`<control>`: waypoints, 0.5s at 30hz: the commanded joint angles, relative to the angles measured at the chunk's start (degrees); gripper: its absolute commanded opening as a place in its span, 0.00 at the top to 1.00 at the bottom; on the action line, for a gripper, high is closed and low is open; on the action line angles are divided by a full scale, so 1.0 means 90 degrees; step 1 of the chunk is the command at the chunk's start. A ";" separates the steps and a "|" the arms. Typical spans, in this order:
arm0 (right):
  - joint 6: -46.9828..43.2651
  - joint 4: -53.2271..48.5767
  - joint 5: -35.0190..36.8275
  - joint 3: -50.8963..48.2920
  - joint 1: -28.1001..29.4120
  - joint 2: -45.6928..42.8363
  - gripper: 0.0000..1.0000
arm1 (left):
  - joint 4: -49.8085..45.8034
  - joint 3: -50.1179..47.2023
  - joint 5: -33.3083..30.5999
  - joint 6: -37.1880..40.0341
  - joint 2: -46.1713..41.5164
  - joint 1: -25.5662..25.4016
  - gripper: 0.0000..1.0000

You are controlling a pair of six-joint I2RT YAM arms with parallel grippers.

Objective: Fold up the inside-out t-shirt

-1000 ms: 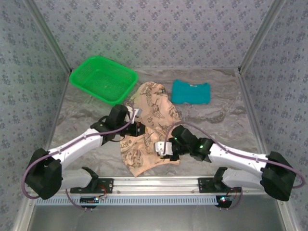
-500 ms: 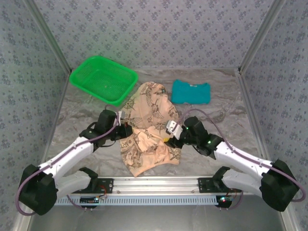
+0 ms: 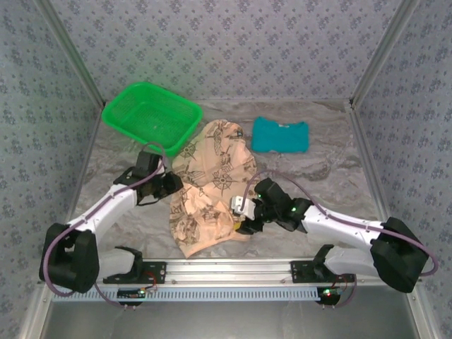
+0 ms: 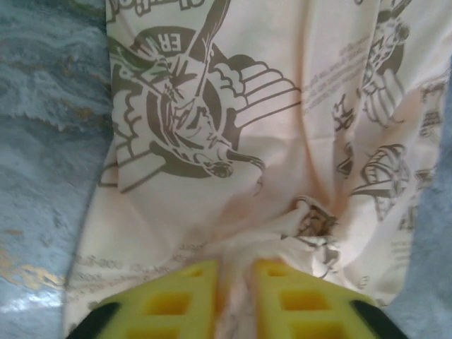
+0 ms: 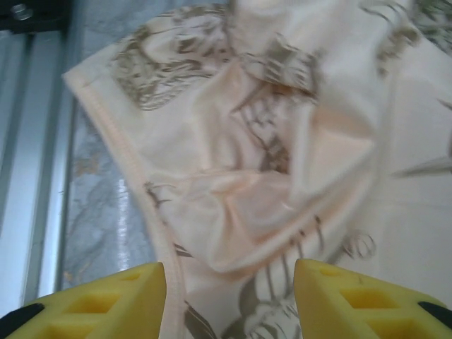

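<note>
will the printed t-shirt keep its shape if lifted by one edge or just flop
Probably floppy: the t-shirt lies crumpled in soft folds and puckers toward the left end effector. Likely light, since the cloth looks thin. A push would probably bunch it rather than slide it whole, given those wrinkles.

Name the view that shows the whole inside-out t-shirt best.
Top external: the t-shirt lies fully in frame, crumpled on the table. Left wrist shows a close printed patch; right wrist shows a hemmed edge and folds.
</note>
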 commanded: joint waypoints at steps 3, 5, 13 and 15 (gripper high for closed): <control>-0.0930 -0.0596 -0.0001 0.0361 0.0733 0.0358 0.47 | -0.0634 0.0727 0.0050 0.0316 0.0154 0.0042 0.36; -0.1078 -0.0609 0.0180 0.0457 0.0954 0.0565 0.47 | -0.0959 0.0865 0.0141 0.0465 0.0031 0.0035 0.35; -0.1582 -0.0355 0.1096 0.0825 0.1683 0.1832 0.52 | -0.1667 0.0558 0.0148 0.0439 -0.0605 -0.0534 0.34; -0.1483 0.0081 0.1403 0.0660 0.1663 0.1844 0.53 | -0.1679 0.0372 0.0213 0.0422 -0.0748 -0.0676 0.34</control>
